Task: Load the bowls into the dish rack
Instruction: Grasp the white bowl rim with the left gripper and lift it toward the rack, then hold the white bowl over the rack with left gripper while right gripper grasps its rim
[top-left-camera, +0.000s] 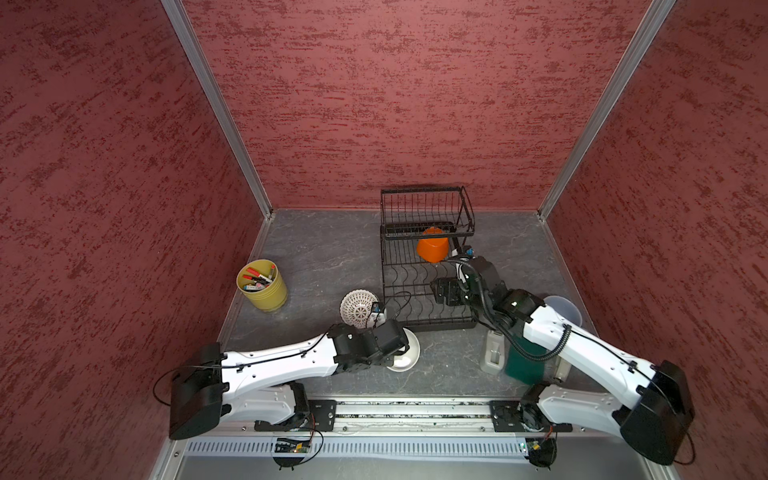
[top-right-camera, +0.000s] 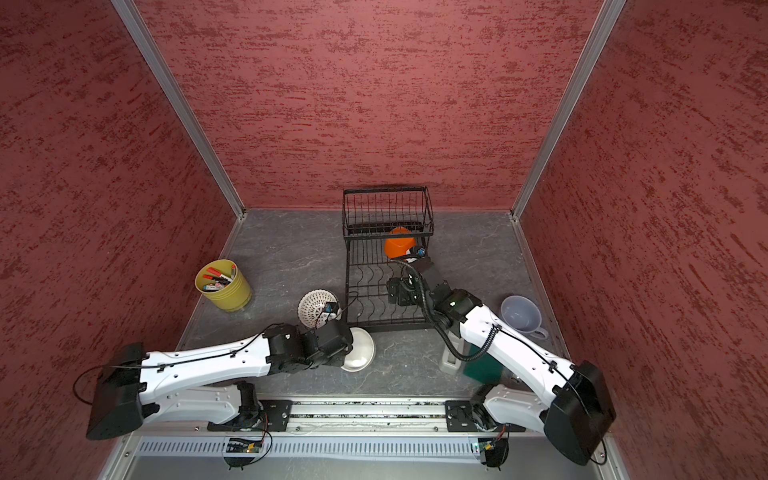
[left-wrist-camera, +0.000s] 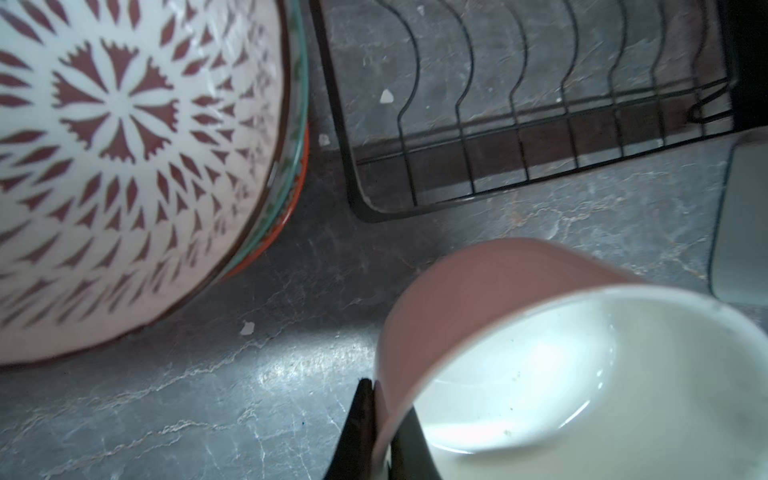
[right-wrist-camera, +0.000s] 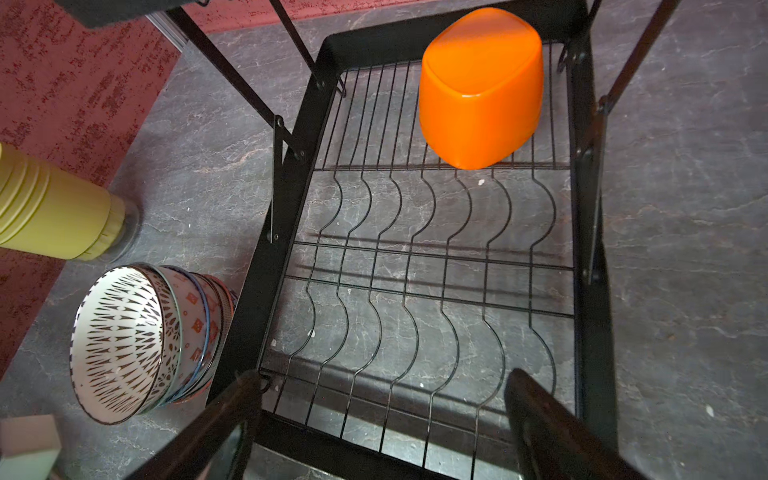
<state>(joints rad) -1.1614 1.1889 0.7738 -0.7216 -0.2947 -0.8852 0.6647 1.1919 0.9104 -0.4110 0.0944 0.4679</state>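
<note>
The right gripper (right-wrist-camera: 384, 380) is hovering with jaws spread wide over the dish rack (right-wrist-camera: 291, 195), its base tray lying below it and the orange bowl (right-wrist-camera: 482, 87) sitting bottom-up ahead. The left gripper (left-wrist-camera: 382, 401) is pinching the plain white bowl (left-wrist-camera: 582, 365) by its rim, the stacked patterned bowls (left-wrist-camera: 124, 166) standing just beside.

white round bowl (left-wrist-camera: 582, 374): rim pinched between left fingers (left-wrist-camera: 357, 432) | orange plastic bowl (right-wrist-camera: 482, 87): inverted in black wire rack (right-wrist-camera: 291, 208), beyond right fingers (right-wrist-camera: 552, 428)
</note>
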